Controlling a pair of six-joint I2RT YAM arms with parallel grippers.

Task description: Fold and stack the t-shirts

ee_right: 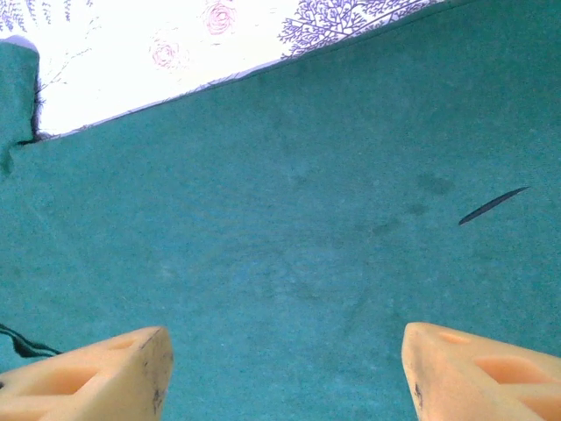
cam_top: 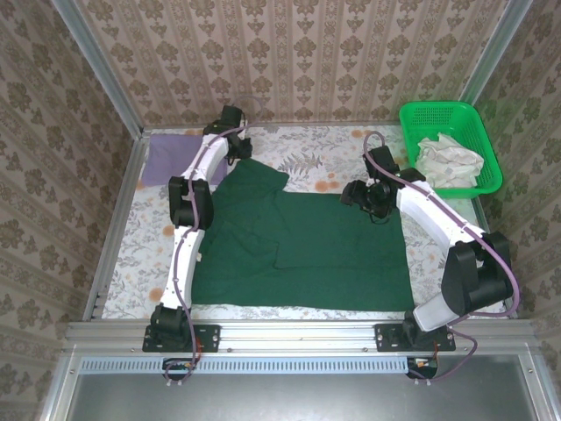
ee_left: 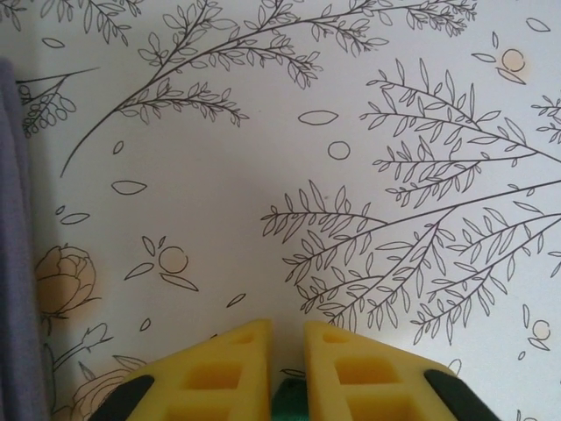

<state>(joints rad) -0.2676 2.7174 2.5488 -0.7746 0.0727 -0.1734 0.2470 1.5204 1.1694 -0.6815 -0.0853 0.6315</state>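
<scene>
The dark green t-shirt (cam_top: 302, 246) lies spread flat across the middle of the table. The lilac t-shirt (cam_top: 166, 160) lies folded at the back left, and its edge (ee_left: 12, 219) runs down the left of the left wrist view. My left gripper (cam_top: 238, 147) is at the green shirt's back left corner. Its yellow fingers (ee_left: 237, 368) are nearly together with a bit of green cloth (ee_left: 294, 402) pinched between them, above the flowered tablecloth. My right gripper (cam_top: 364, 197) hovers open over the shirt's back right part, with green cloth (ee_right: 289, 228) under its wide-apart fingers (ee_right: 105, 373).
A bright green mesh basket (cam_top: 412, 114) stands at the back right with crumpled white cloth (cam_top: 449, 158) inside. The flowered tablecloth (cam_top: 329, 158) shows bare behind the green shirt. Metal frame posts and patterned walls close in the table on three sides.
</scene>
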